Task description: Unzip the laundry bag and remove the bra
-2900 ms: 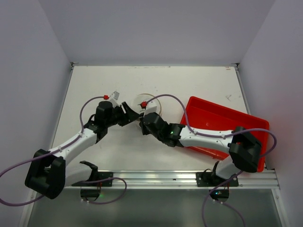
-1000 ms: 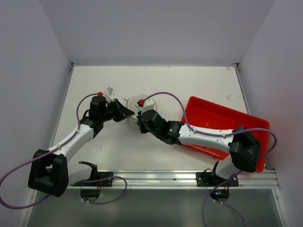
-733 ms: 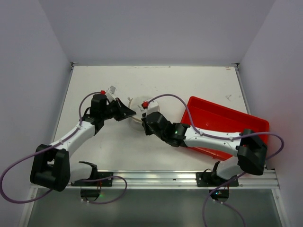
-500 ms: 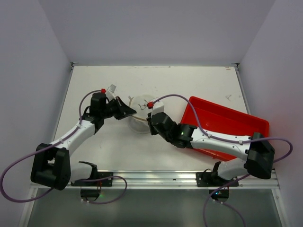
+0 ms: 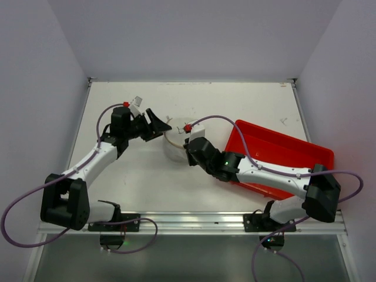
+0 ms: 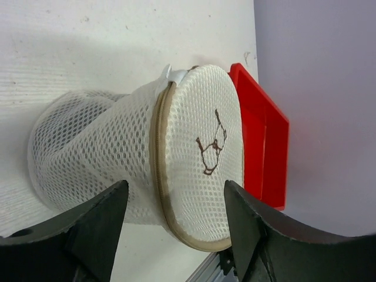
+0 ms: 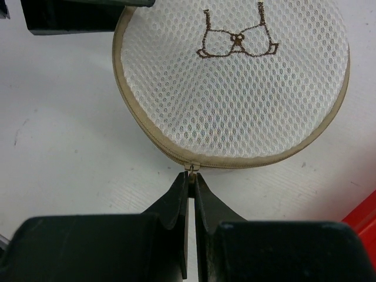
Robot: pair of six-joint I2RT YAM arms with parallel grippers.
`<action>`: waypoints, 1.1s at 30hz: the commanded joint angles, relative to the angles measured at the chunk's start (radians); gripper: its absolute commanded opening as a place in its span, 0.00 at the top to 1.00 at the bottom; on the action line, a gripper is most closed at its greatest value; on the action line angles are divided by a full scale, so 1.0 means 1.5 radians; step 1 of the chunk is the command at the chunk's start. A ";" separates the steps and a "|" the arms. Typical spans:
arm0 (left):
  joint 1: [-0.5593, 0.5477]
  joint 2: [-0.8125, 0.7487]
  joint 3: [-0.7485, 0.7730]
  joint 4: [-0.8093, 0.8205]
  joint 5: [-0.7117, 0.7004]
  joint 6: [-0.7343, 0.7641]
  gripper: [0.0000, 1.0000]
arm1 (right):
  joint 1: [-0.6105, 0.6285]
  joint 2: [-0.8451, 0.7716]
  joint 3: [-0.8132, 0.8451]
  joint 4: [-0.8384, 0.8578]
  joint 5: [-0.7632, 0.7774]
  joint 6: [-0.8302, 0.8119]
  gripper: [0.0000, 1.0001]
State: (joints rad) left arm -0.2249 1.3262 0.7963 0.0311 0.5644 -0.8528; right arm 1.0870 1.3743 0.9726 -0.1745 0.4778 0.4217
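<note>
Top external view showed the left gripper with its jaws now spread, just off the far-left side of the laundry bag. Half a second before, they had been clamped against that edge. The bag sat on the white table between the two grippers, just left of the red tray, its embroidered half facing up. It had shifted slightly to the right over the last second. In the right wrist view, the right gripper had its fingers pressed together on the zipper pull at the bag's near rim. The zip looked closed all along the visible seam. With the left hold released, the bag seemed unbraced, so a tug on the pull would probably drag it rather than open it.
</note>
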 commanded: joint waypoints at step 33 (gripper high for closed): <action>-0.006 -0.064 -0.032 -0.014 -0.078 0.008 1.00 | 0.074 0.101 0.102 0.016 0.072 0.014 1.00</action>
State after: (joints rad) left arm -0.2390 1.2003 0.6674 0.0017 0.4862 -0.9012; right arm 1.2098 1.6077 1.1606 -0.1265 0.5133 0.4694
